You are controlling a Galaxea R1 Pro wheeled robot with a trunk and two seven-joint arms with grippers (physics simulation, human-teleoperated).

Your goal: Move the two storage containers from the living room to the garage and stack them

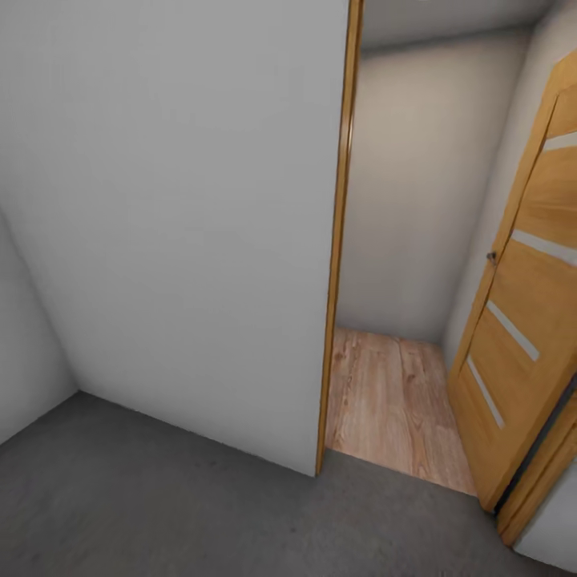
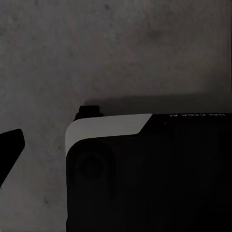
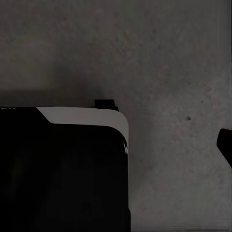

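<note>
The two storage containers are out of view. I stand on the garage's dark grey concrete floor (image 1: 160, 497), facing a white wall and an open doorway. Both wrist views look down at this floor (image 2: 121, 48) (image 3: 169, 58) and at my black and white base (image 2: 154, 179) (image 3: 63, 169). A dark fingertip (image 2: 9, 150) juts in at the edge of the left wrist view, and another fingertip (image 3: 226, 145) at the edge of the right wrist view. Nothing is held in either picture.
A plain white wall (image 1: 176, 224) stands close ahead, ending at a wooden door frame (image 1: 336, 240). Beyond the frame lies light wood plank flooring (image 1: 393, 401). A wooden door with glass strips (image 1: 529, 320) hangs open on the right of the doorway.
</note>
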